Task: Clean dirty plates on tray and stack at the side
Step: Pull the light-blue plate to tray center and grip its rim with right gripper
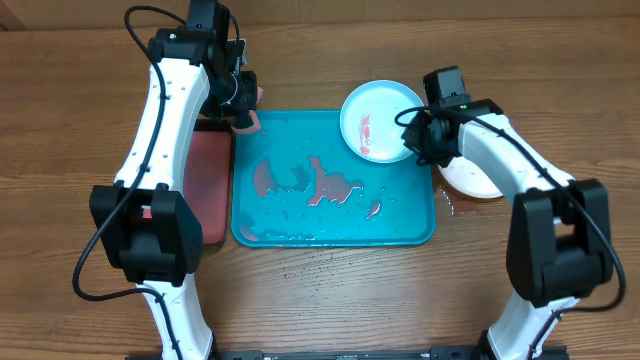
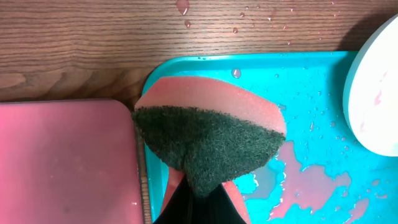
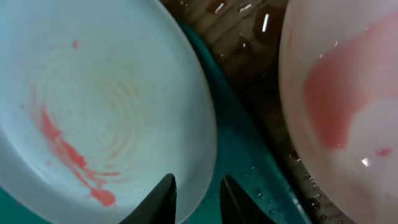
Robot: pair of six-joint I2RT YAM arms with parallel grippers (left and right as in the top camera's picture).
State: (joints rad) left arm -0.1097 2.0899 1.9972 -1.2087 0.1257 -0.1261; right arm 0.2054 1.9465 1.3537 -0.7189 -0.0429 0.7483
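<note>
The turquoise tray [image 1: 412,225] lies mid-table, smeared with pink sauce water [image 1: 325,185]. A light blue plate [image 1: 378,118] with a red smear sits tilted over the tray's back right corner. My right gripper [image 1: 412,142] is part open around its rim, one finger inside the plate and one outside, as the right wrist view shows [image 3: 198,196]. A white plate [image 1: 472,180] holding pink liquid rests on the table right of the tray, partly under my right arm. My left gripper [image 1: 240,105] is shut on a pink sponge [image 2: 211,134] with a green scouring face, above the tray's back left corner.
A dark red tray [image 1: 210,180] lies against the turquoise tray's left side. Water drops wet the wood behind the tray [image 2: 183,7] and between the tray and the white plate [image 3: 249,37].
</note>
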